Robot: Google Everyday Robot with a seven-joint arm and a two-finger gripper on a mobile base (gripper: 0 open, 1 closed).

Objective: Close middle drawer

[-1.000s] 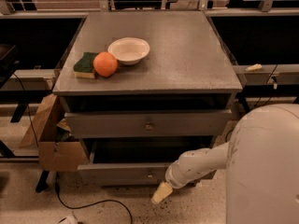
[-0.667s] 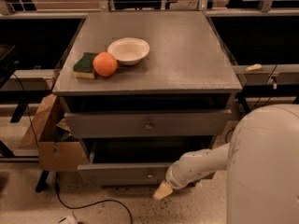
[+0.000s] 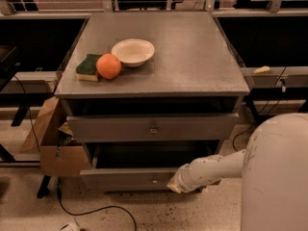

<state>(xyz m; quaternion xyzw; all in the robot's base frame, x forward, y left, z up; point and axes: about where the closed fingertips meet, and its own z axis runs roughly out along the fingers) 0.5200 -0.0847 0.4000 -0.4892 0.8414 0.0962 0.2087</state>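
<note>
Middle drawer sits low centre of frame, the lower of the two grey fronts in view. It is pulled out, w/ a dark interior showing behind its front. Plain flat front, small round knob at centre; right end hidden by the arm.

Vs 0.7 s ago: gripper has moved in toward the drawer. It hung short of the front, over the floor; now it's at the front's lower edge, just right of the knob, looks to be touching. Can't tell if the gripper is spread or pressed together. Drawer itself hasn't shifted; items on top unchanged.

Arm reaches in from the lower right, off the robot's white body. Upper drawer is directly above, same grey, w/ its own centre knob.

Worktop is grey and fills the upper centre. At its left: pale bowl, an orange touching its lower-left side, and a green sponge against the orange's left.

Open cardboard box stands on the floor left of the cabinet. Black cable runs across the speckled floor at bottom left. Dark shelving sits behind and to both sides.
</note>
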